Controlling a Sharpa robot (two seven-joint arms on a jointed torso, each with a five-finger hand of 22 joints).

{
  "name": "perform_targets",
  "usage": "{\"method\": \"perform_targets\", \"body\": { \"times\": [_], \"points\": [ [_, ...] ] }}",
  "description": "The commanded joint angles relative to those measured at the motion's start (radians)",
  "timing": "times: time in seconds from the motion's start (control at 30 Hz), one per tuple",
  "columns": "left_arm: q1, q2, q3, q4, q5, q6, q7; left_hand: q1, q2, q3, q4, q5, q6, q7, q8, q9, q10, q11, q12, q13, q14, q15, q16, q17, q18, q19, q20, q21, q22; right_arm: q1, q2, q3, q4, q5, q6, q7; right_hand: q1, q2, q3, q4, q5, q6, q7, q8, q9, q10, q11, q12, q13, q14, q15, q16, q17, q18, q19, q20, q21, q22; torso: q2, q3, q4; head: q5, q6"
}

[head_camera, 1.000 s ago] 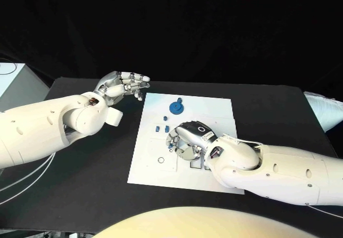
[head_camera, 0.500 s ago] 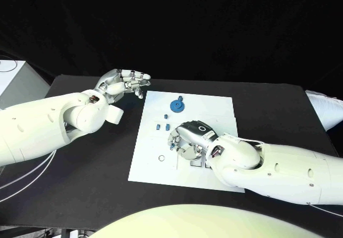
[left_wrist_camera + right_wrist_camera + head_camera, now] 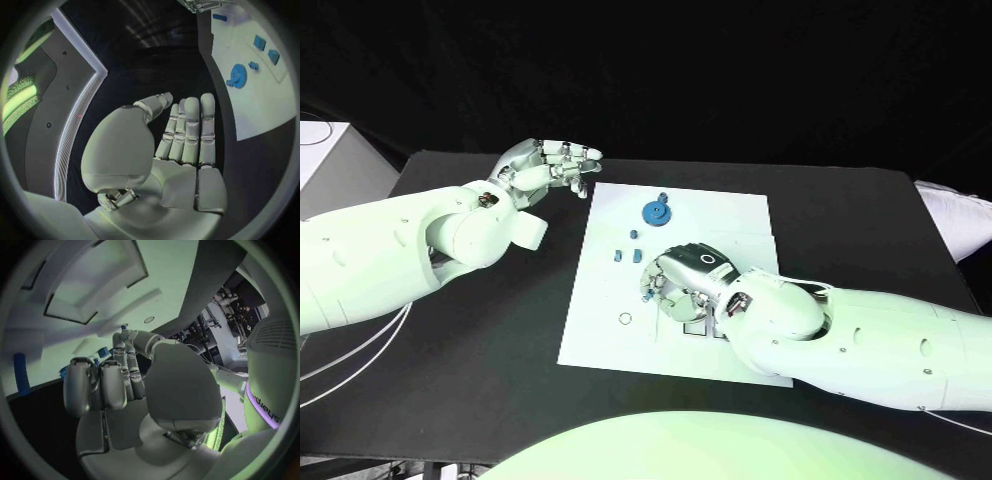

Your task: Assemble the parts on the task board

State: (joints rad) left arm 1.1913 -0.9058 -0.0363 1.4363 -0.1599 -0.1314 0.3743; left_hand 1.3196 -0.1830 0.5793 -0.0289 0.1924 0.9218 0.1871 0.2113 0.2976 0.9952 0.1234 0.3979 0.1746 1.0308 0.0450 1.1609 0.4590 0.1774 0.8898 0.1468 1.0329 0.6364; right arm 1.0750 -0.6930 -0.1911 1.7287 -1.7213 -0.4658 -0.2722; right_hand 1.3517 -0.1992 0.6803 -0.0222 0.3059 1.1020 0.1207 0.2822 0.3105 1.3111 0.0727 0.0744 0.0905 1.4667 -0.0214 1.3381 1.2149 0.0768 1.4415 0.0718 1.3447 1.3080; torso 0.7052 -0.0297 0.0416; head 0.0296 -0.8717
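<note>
A black table (image 3: 877, 210) carries the white task board (image 3: 718, 220) at its middle. The right hand (image 3: 678, 283) is low over the board's middle, fingers curled down toward the plate beside a small blue part (image 3: 646, 296); whether they pinch anything, I cannot tell. The left hand (image 3: 553, 168) hangs over the bare table just off the board's far left corner, fingers together and bent, holding nothing. On the board's far half lies a round blue gear (image 3: 658, 213), with two small blue blocks (image 3: 620, 257) nearer the robot.
</note>
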Motion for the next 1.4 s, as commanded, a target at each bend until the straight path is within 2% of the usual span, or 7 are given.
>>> {"method": "perform_targets", "body": {
  "times": [0.03,0.37,0.97,1.13,1.3,1.4],
  "points": [
    [0.000,0.001,0.001,0.002,0.006,0.016,0.004,0.000,0.002,-0.005,-0.002,0.002,-0.008,0.001,0.004,-0.001,-0.006,-0.002,0.005,-0.002,-0.006,0.004,-0.006,-0.001,0.007,0.007,0.000,-0.002,-0.001,-0.001,0.003,0.000,-0.001,-0.017,0.021,-0.005,-0.002,0.006,0.007,-0.002,0.002,0.005,0.001,0.004,0.002,0.030,-0.023,-0.002,0.001,0.043,-0.009,0.004,-0.001,-0.018,0.007,0.000,0.006,0.036,0.000,-0.0004,0.0006,-0.001,-0.001],
    [0.000,0.000,0.001,0.002,0.007,0.014,0.003,0.000,0.002,-0.005,-0.002,0.002,-0.008,0.001,0.004,-0.001,-0.006,-0.002,0.005,-0.002,-0.006,0.004,-0.006,-0.001,0.007,0.007,0.000,-0.002,-0.001,-0.001,0.009,-0.001,-0.009,-0.018,0.027,-0.010,-0.004,0.006,0.009,-0.003,0.002,0.004,0.002,0.004,0.004,0.031,-0.023,-0.003,0.001,0.043,-0.009,0.006,0.002,-0.017,0.007,0.000,0.006,0.036,0.000,-0.0011,0.0001,-0.001,-0.001],
    [0.000,0.000,0.001,0.004,0.007,0.015,0.002,0.001,0.003,-0.006,-0.001,0.002,-0.009,0.001,0.004,-0.002,-0.009,-0.001,0.006,-0.002,-0.006,0.005,-0.007,-0.001,0.007,0.008,0.000,-0.005,-0.003,-0.003,0.026,-0.006,-0.024,-0.017,0.065,-0.006,-0.018,0.001,0.005,-0.001,-0.006,-0.004,0.005,0.003,0.010,0.023,-0.020,-0.008,0.000,0.038,-0.006,-0.004,-0.018,-0.014,-0.002,0.002,-0.008,0.023,0.000,0.0002,0.0006,-0.001,-0.001],
    [0.000,0.000,0.001,0.003,0.007,0.013,0.000,0.001,0.003,-0.006,-0.001,0.002,-0.009,0.001,0.004,-0.002,-0.009,-0.001,0.006,-0.002,-0.006,0.005,-0.007,-0.001,0.007,0.008,0.000,-0.005,-0.003,-0.004,0.031,-0.009,-0.029,0.006,0.081,0.041,-0.036,-0.006,-0.005,0.004,-0.014,-0.029,0.013,-0.006,0.014,-0.011,-0.010,-0.014,-0.006,0.032,0.002,-0.015,-0.040,-0.004,-0.027,0.009,-0.048,-0.013,0.000,-0.0002,0.0001,-0.001,-0.001],
    [0.000,0.001,0.001,0.004,0.007,0.013,-0.002,0.001,0.003,-0.006,-0.001,0.002,-0.009,0.001,0.004,-0.002,-0.009,-0.001,0.006,-0.002,-0.006,0.005,-0.007,-0.001,0.007,0.008,0.000,-0.005,-0.003,-0.004,0.031,-0.010,-0.031,0.021,0.067,0.068,-0.052,-0.018,-0.015,0.012,-0.042,-0.064,0.028,-0.025,0.015,-0.070,0.007,-0.014,-0.018,0.024,0.017,-0.027,-0.065,0.009,-0.063,0.022,-0.107,-0.064,0.000,-0.0001,-0.0006,-0.002,-0.001],
    [0.000,0.001,0.001,0.004,0.007,0.013,-0.002,0.002,0.004,-0.007,-0.001,0.002,-0.010,0.001,0.005,-0.002,-0.010,-0.001,0.007,-0.002,-0.006,0.005,-0.007,-0.001,0.007,0.009,0.000,-0.006,-0.004,-0.004,0.031,-0.011,-0.032,0.024,0.059,0.074,-0.055,-0.023,-0.016,0.014,-0.043,-0.071,0.032,-0.030,0.016,-0.088,0.012,-0.014,-0.021,0.022,0.021,-0.029,-0.071,0.013,-0.071,0.027,-0.120,-0.075,0.000,0.0003,0.0005,-0.002,-0.001]
  ]
}}
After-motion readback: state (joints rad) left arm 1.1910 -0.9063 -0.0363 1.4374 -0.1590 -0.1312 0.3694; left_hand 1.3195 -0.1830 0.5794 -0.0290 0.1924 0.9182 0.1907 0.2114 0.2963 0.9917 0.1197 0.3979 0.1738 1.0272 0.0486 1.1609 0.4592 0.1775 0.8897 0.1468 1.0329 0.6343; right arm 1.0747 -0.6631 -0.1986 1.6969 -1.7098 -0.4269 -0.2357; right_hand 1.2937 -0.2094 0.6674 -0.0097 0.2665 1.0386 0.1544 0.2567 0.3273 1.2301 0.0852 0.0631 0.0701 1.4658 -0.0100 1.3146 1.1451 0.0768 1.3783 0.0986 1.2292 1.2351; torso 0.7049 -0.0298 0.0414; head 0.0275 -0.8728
